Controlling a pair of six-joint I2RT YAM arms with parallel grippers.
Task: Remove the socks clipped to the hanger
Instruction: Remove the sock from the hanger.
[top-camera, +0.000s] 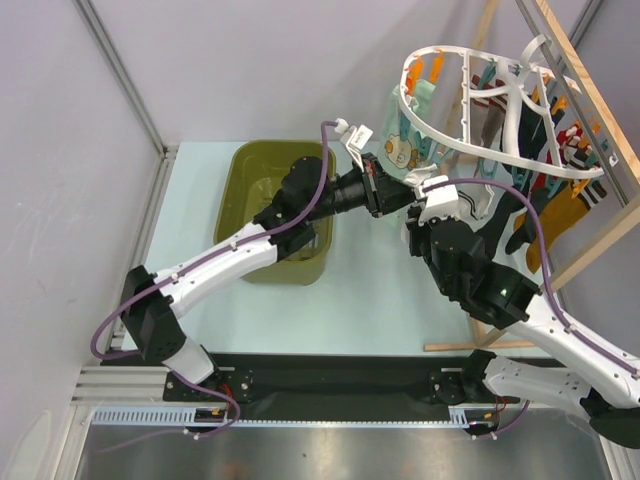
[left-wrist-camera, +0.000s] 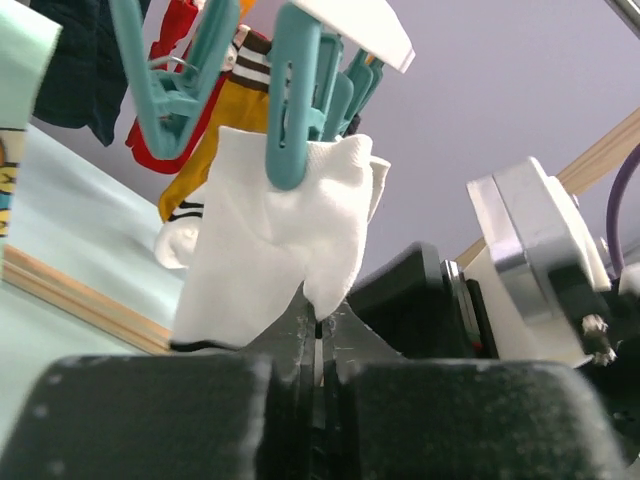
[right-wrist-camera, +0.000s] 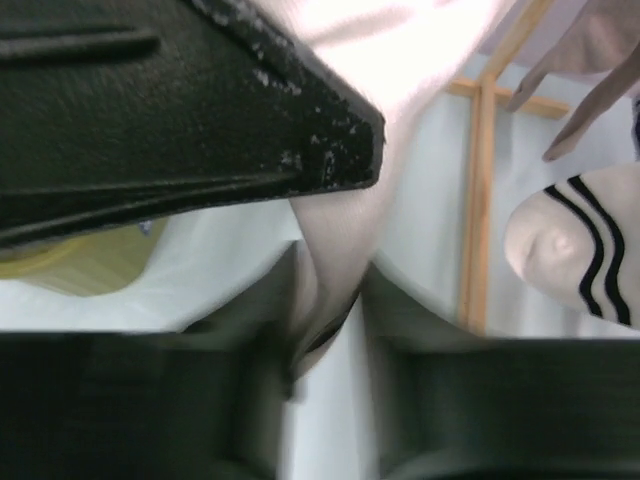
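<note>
The white oval hanger (top-camera: 480, 157) hangs at the back right with several socks on it, among them a mint bear sock (top-camera: 403, 150), a mustard one (top-camera: 560, 210) and a black one (top-camera: 510, 215). In the left wrist view a teal peg (left-wrist-camera: 290, 110) clips a white sock (left-wrist-camera: 270, 250). My left gripper (left-wrist-camera: 322, 320) (top-camera: 388, 192) is shut on that sock's lower corner, which lies between its tips. The right gripper (right-wrist-camera: 335, 290) (top-camera: 418, 215) is closing on the same sock's hanging fabric (right-wrist-camera: 350, 230), and this view is blurred. Beside it hangs a striped sock (right-wrist-camera: 580, 250).
An olive-green tub (top-camera: 250, 170) stands on the table behind the left arm. The light wooden rack (top-camera: 590, 90) carrying the hanger slants along the right side, and its base bar (top-camera: 480, 345) lies on the table by the right arm. Both grippers are very close together.
</note>
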